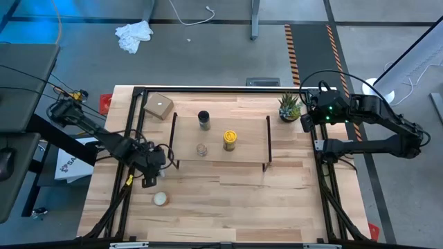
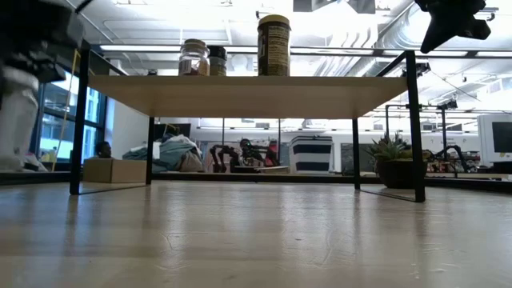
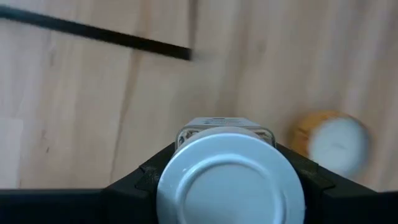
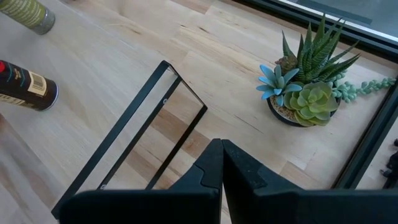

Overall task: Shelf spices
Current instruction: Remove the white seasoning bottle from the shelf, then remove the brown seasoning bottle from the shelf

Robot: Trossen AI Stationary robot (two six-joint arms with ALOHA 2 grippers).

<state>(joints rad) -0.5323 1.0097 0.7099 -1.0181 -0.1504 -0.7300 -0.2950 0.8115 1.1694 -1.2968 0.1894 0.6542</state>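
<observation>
The shelf (image 1: 221, 158) stands mid-table on black frame legs (image 4: 134, 143). Three jars stand upright on its plank: a black-capped jar (image 1: 203, 120), a yellow jar (image 1: 230, 140) (image 2: 274, 44) and a small clear glass jar (image 1: 201, 149) (image 2: 194, 58). A white-capped jar (image 1: 160, 199) (image 3: 336, 143) stands on the tabletop near the left near corner. My left gripper (image 1: 154, 169) (image 3: 230, 180) is left of the shelf, shut on another white-lidded jar (image 3: 230, 186) (image 2: 16, 120). My right gripper (image 1: 308, 121) (image 4: 222, 155) hovers shut beyond the shelf's right end. My left gripper pinches the white-lidded jar between its two fingers (image 3: 140, 180), which sit on opposite sides of the body just under the lid (image 3: 186, 134). The fingers come from above, pointing down. The jar stays upright; whether its base is off the table I cannot tell.
A potted succulent (image 1: 290, 107) (image 4: 311, 93) stands at the far right, close to my right gripper. A small cardboard box (image 1: 159, 106) (image 2: 112, 170) sits at the far left. A black frame (image 1: 131, 138) rims the table. Bare wood lies in front of the shelf (image 1: 235, 200).
</observation>
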